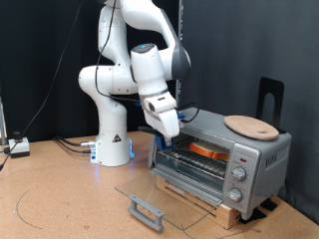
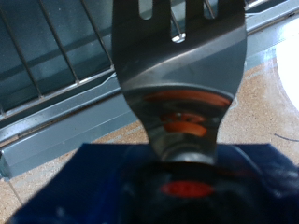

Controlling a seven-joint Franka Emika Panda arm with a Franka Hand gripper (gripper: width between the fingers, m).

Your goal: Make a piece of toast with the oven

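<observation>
- Spatula (image 2: 182, 84) fills the wrist view, seemingly clenched in the gripper (image 1: 167, 127), blade over the rack (image 2: 56, 56).
- Toast (image 1: 206, 151) lies inside the oven (image 1: 224, 159), near its open front.
- Step in hand, I judge: working the toast with the spatula; this calls for a level blade.
- Door (image 1: 164, 199) lies open on the table.

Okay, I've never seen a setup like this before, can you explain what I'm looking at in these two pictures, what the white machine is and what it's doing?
The white machine is a robot arm bolted to a wooden table. The exterior view comes from a camera standing off to the side. The wrist view comes from a camera on the arm's hand, looking along its fingers.

On the table sits a small silver toaster oven with its glass door folded down open. A round wooden board lies on top of it. Something orange, likely the bread's crust, shows inside.

The gripper hangs at the oven's opening, holding a metal spatula whose slotted blade points at the wire rack.
</observation>
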